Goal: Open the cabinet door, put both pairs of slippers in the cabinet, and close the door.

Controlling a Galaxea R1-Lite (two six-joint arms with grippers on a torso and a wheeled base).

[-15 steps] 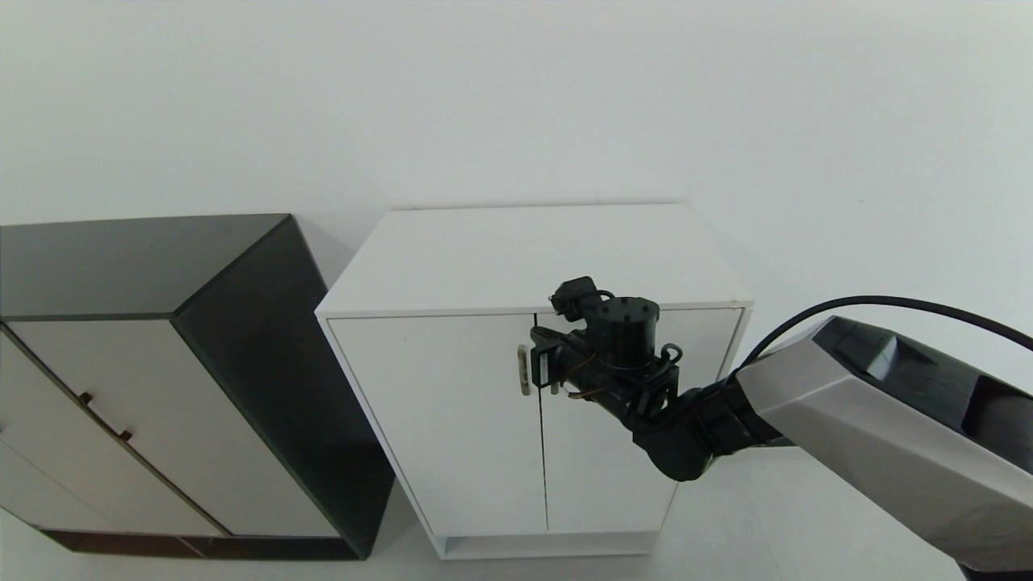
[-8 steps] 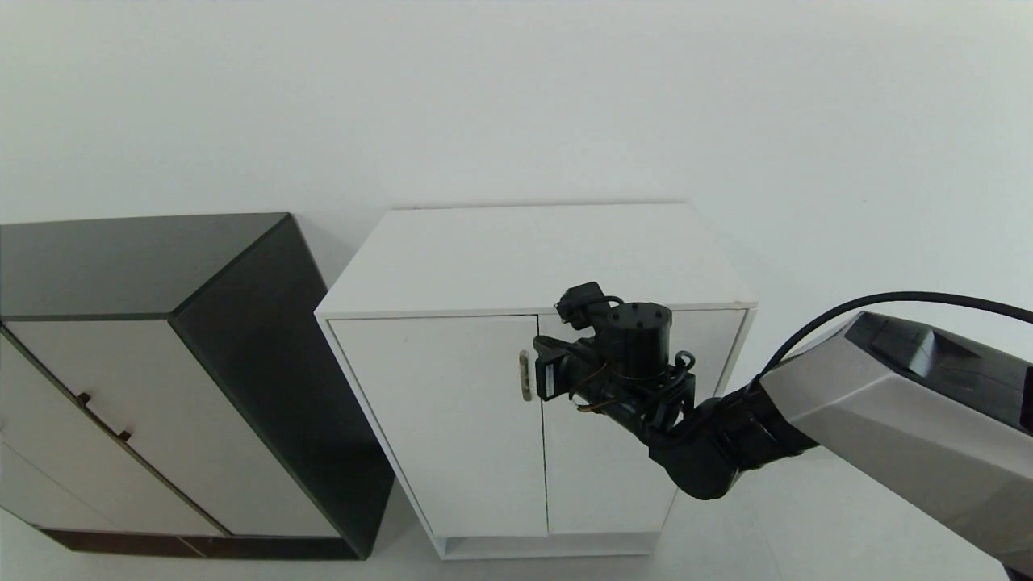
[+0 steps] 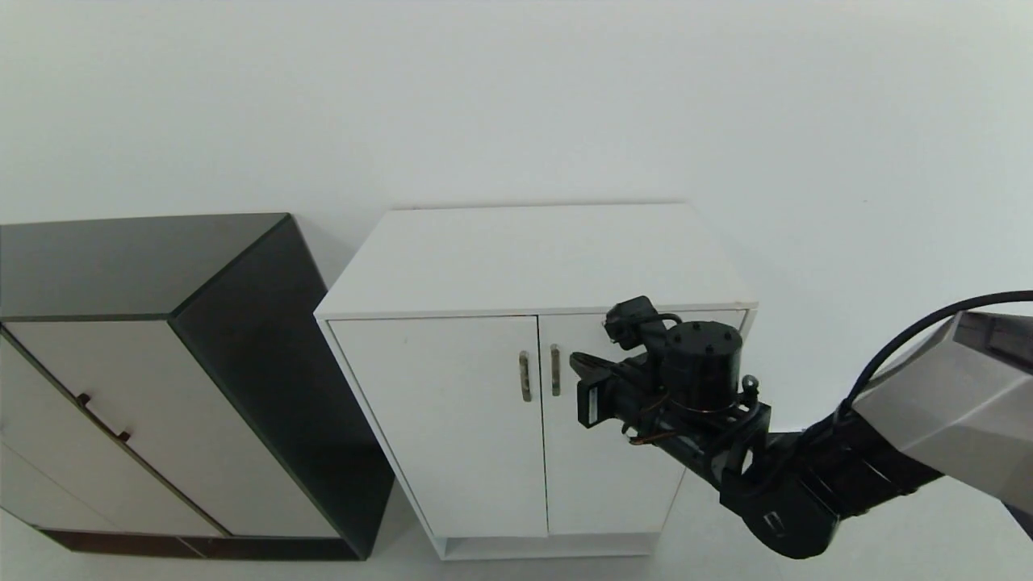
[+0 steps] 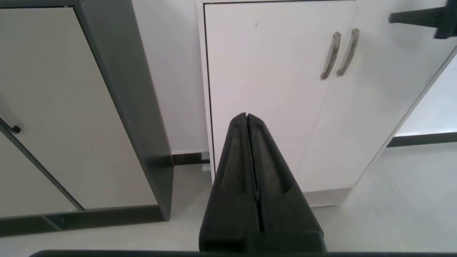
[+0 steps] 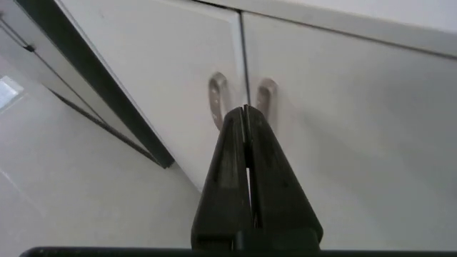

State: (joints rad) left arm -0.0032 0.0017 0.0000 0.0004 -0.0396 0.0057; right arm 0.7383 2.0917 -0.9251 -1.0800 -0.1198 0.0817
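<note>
The white cabinet (image 3: pixel 533 258) stands upright against the wall (image 3: pixel 516 97), its front turned toward the robot. Both its doors are shut: the left door (image 3: pixel 444 428) and the right door (image 3: pixel 621 492) meet at a thin vertical seam down the middle. Two slim metal bar handles sit on either side of that seam near the top of the doors, the left handle (image 3: pixel 524 376) and the right handle (image 3: pixel 555 369). Each has its long axis running straight up and down, and the two are parallel and just beside each other. A shallow recess runs along the cabinet's foot.

The right gripper (image 3: pixel 584 387) is at handle height in front of the right door. Its fingers (image 5: pixel 232 143) are pressed together with nothing between them, and they point at the door front. The tip is near the right handle, on its outer side, with a gap showing between them.

The left gripper (image 4: pixel 246 123) is lower and well apart from the cabinet. Its fingers are likewise closed on nothing and aim toward the lower part of the left door, over the pale floor (image 4: pixel 186 193).

A dark cabinet (image 3: pixel 242 323) with light drawer fronts and small dark knobs stands just beside the white one on the left, turned at an angle to it.
</note>
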